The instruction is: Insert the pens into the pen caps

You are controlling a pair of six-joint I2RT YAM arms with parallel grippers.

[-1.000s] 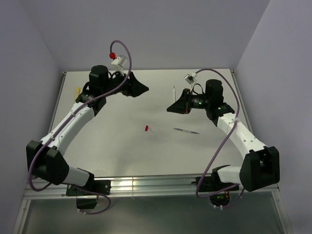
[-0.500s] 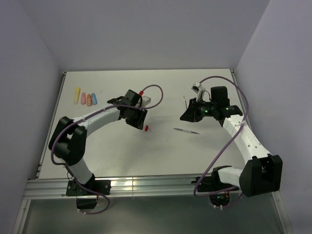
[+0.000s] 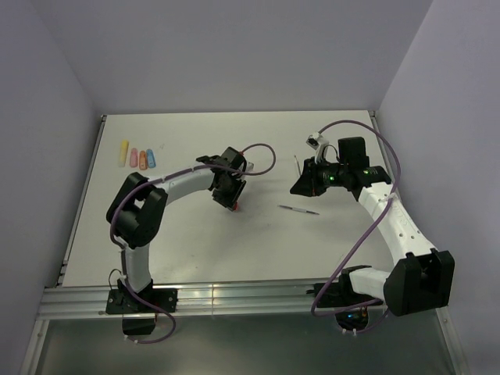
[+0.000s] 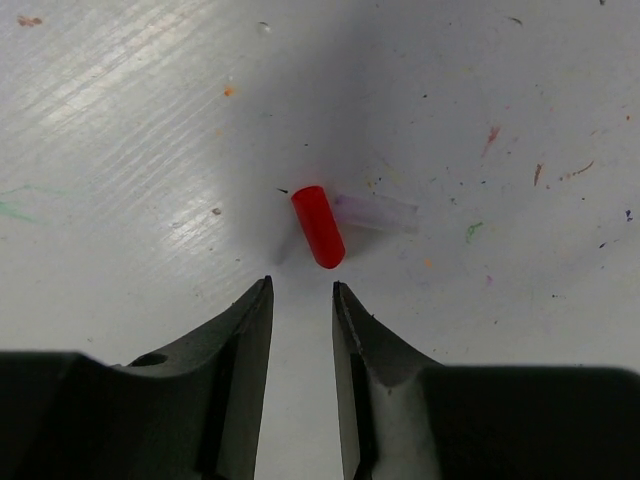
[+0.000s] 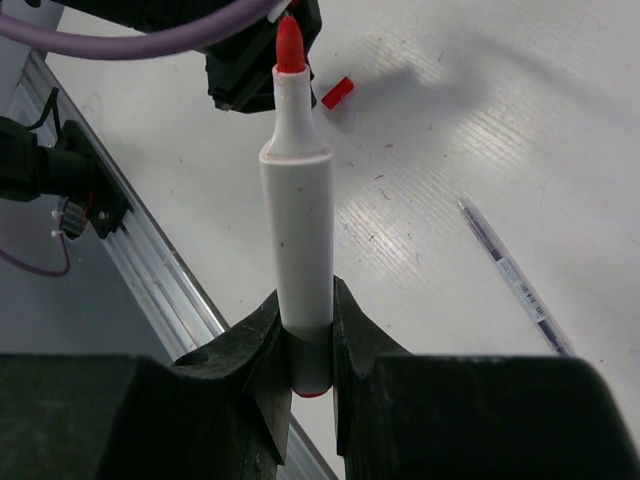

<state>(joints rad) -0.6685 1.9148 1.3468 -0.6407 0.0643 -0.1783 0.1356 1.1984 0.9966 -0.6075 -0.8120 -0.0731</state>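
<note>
Red cap (image 4: 318,226) lies on scuffed white table (image 3: 195,238) between lilac walls (image 3: 234,55)

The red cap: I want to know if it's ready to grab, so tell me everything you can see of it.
The red cap is a short, smooth plastic tube with a rounded end. It lies flat on the white table, slanted, just ahead of the left arm's fingers, which stand slightly apart and do not touch it. A faint see-through piece lies against its side; whether it belongs is unclear.
</note>
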